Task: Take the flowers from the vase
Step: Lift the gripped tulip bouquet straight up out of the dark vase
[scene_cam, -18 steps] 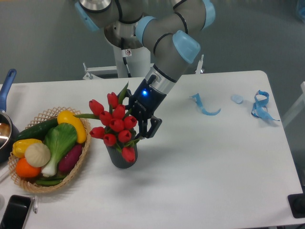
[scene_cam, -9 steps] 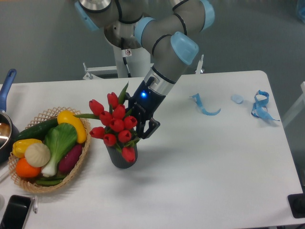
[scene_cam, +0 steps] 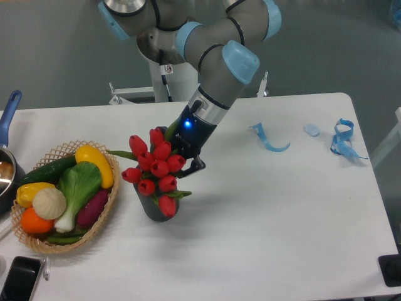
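Observation:
The flowers (scene_cam: 156, 168), a bunch of red tulips with green leaves, stand in the vase (scene_cam: 158, 209), a short dark grey cylinder left of the table's centre. My gripper (scene_cam: 183, 164) reaches down from the upper right into the right side of the bunch, and its dark fingers look shut on the flowers just above the vase mouth. The blooms hide the stems and most of the fingertips. The bunch leans slightly towards the gripper.
A wicker basket (scene_cam: 62, 149) of toy vegetables sits close to the vase's left. A pot with a blue handle (scene_cam: 9, 106) is at the left edge, and a phone (scene_cam: 19, 279) at the bottom left. Blue ribbons (scene_cam: 269, 141) (scene_cam: 343, 138) lie at the right.
The gripper's fingers have closed in on the bunch. The tulips have bunched tighter and shifted right towards the gripper. The vase has stayed put.

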